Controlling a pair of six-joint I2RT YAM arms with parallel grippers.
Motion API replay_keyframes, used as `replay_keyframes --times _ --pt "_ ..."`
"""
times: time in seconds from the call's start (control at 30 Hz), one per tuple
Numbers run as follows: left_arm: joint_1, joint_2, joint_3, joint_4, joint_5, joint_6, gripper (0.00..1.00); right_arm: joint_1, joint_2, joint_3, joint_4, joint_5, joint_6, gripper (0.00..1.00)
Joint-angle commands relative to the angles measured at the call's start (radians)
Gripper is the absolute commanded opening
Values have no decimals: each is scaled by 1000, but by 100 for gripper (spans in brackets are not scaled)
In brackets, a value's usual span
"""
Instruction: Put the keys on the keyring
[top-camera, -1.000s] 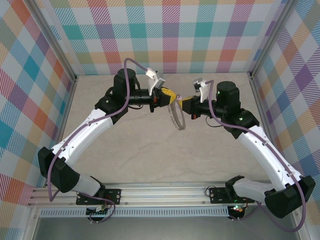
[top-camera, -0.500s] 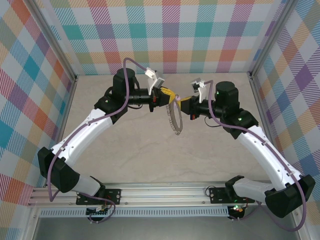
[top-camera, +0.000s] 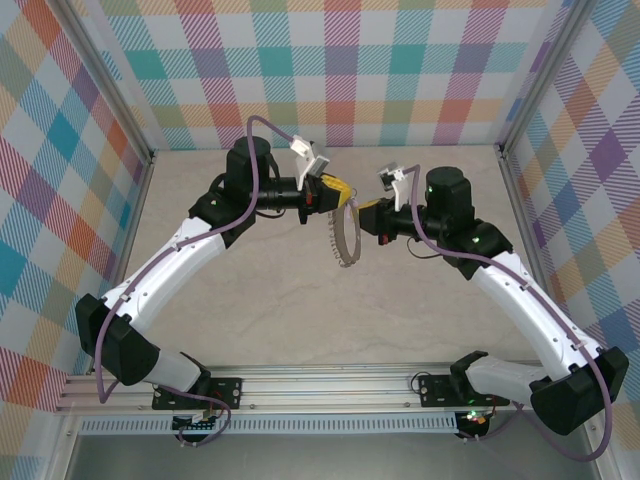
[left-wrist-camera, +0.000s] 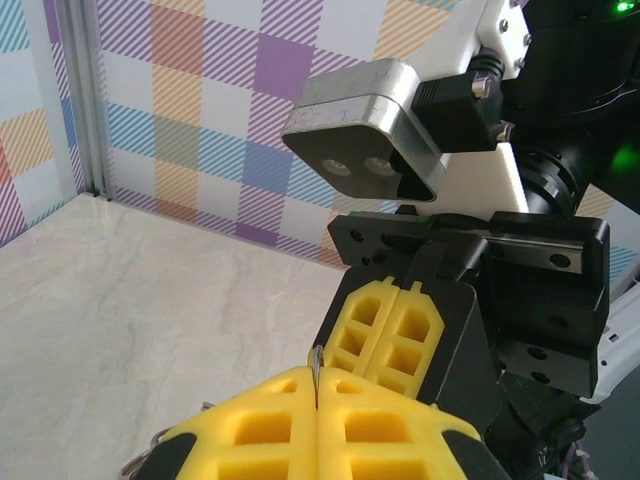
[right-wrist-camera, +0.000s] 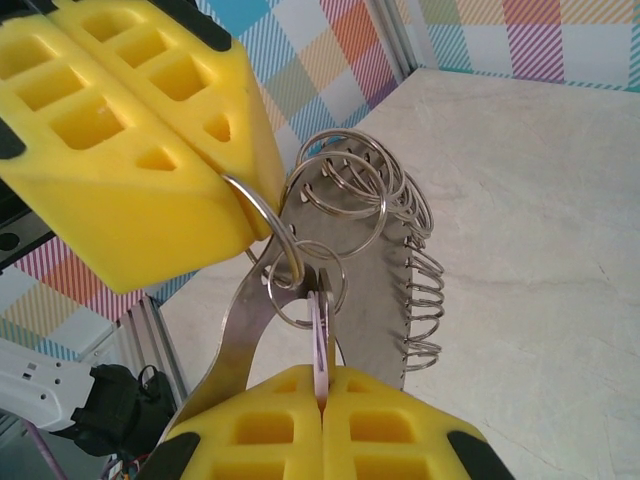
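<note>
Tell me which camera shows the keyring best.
The right wrist view: the keyring hangs close up from the left tool, its small loops clear. The top external view shows the keyring as a small edge-on arc; the left wrist view catches a thin metal sliver, possibly its edge.

Lilac key (right-wrist-camera: 319, 338) sticking well out of right end effector (right-wrist-camera: 322, 402).

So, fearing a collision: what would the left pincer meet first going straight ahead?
Most likely the yellow ribbed fingers of the right pincer, shut and facing the left pincer close ahead; gap unclear.
</note>
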Motion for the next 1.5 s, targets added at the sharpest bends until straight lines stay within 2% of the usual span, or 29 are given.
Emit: replay_keyframes --times 0.0,0.47,1.47 --pt "5 -9 25 18 13 20 0 10 -8 2 4 -1 -21 0" --pt "5 -7 25 12 24 26 0 8 -9 84 -83 91 -93 0" --pt "7 -12 20 -3 32 43 0 5 23 184 -127 137 -149 0"
